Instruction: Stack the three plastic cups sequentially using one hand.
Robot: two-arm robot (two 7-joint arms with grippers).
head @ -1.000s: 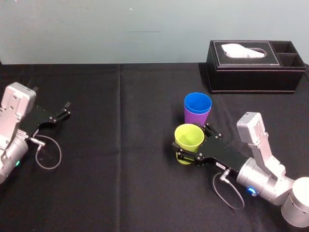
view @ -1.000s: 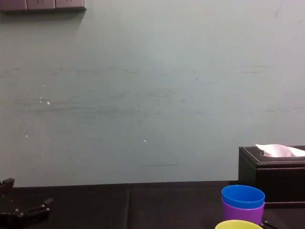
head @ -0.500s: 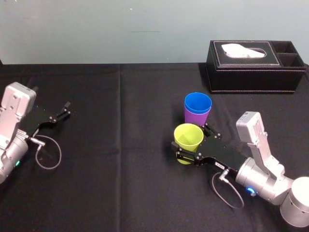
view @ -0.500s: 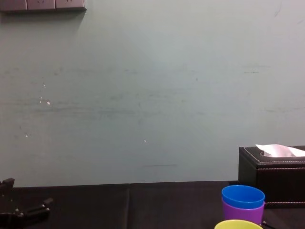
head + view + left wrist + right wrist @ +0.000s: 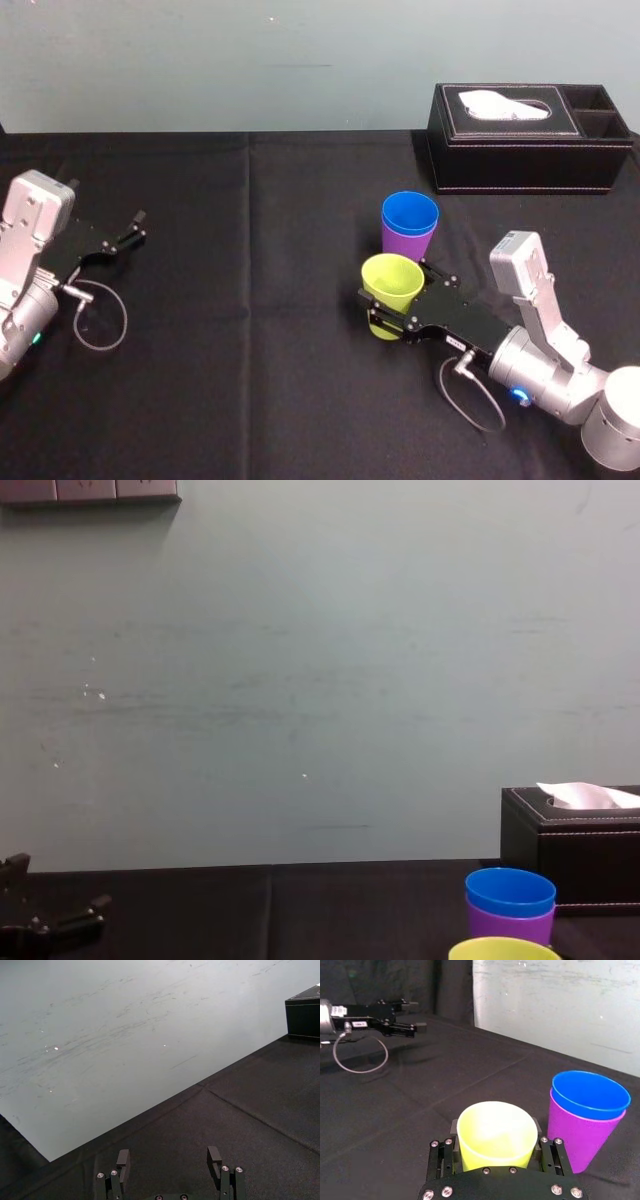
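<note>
The blue cup (image 5: pixel 410 213) sits nested inside the purple cup (image 5: pixel 405 244), upright right of the table's middle; both also show in the right wrist view (image 5: pixel 590 1094) (image 5: pixel 575 1135) and the chest view (image 5: pixel 510 891) (image 5: pixel 510 923). Just in front of them stands the yellow-green cup (image 5: pixel 392 283) (image 5: pixel 495 1132) (image 5: pixel 503 948), apart from the pair. My right gripper (image 5: pixel 395 300) (image 5: pixel 496 1146) reaches in from the lower right, one finger pressed against each side of the yellow-green cup. My left gripper (image 5: pixel 135 228) (image 5: pixel 169 1157) rests open at the far left, holding nothing.
A black tissue box (image 5: pixel 530 140) (image 5: pixel 570 840) stands at the back right, behind the cups. A loose cable loop (image 5: pixel 100 320) lies beside the left arm. Black cloth (image 5: pixel 250 350) covers the table up to a pale wall.
The right gripper's fingers have closed in against the yellow-green cup, which shifted very slightly. The left arm and the blue-and-purple pair have not moved.
</note>
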